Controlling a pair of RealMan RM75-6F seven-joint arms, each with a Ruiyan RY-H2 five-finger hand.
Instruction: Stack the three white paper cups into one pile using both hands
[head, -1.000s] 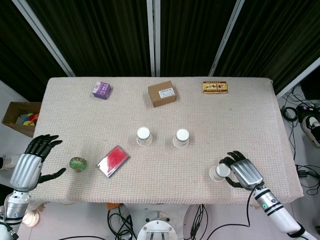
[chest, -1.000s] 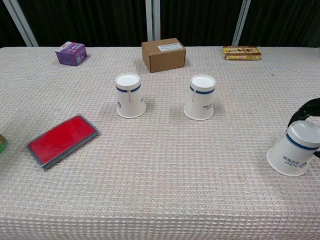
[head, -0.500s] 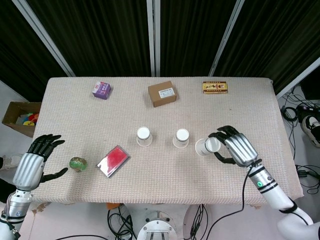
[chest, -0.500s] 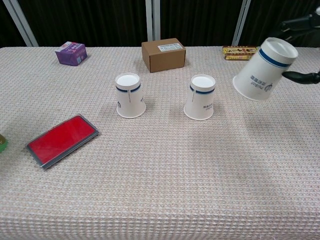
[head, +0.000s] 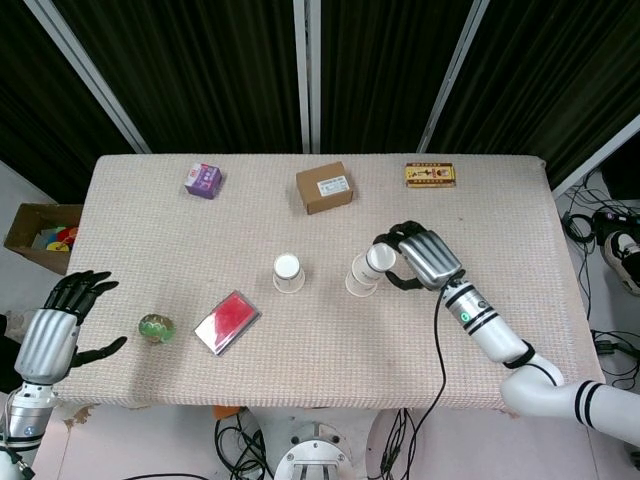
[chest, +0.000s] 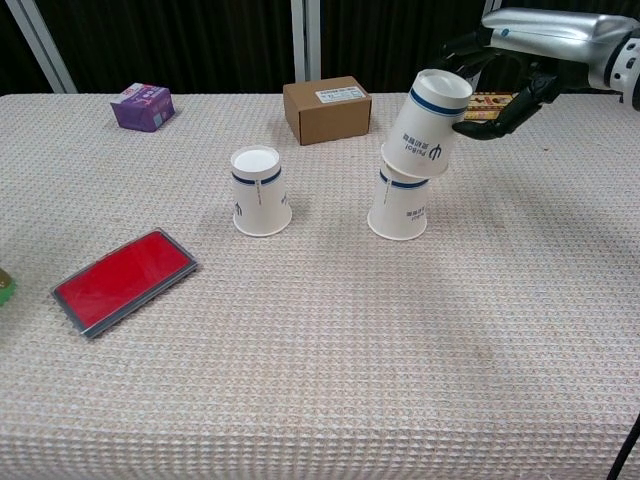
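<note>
Three white paper cups with a blue band stand or hang upside down. One cup (head: 288, 272) (chest: 260, 191) stands alone left of centre. A second cup (head: 358, 281) (chest: 398, 208) stands to its right. My right hand (head: 415, 258) (chest: 510, 72) holds the third cup (head: 378, 258) (chest: 432, 122) tilted just over the second one, its rim overlapping that cup's top. My left hand (head: 55, 335) hovers open at the table's near left corner, holding nothing; the chest view does not show it.
A red flat case (head: 227, 322) (chest: 124, 281) and a green ball (head: 155, 327) lie at the near left. Along the far edge sit a purple box (head: 203, 180) (chest: 142, 106), a brown carton (head: 324, 187) (chest: 326, 108) and a yellow packet (head: 430, 175).
My right hand has lifted the third cup from the near right edge and carried it left and away, bringing it tilted over the second cup. The left hand has barely shifted.
</note>
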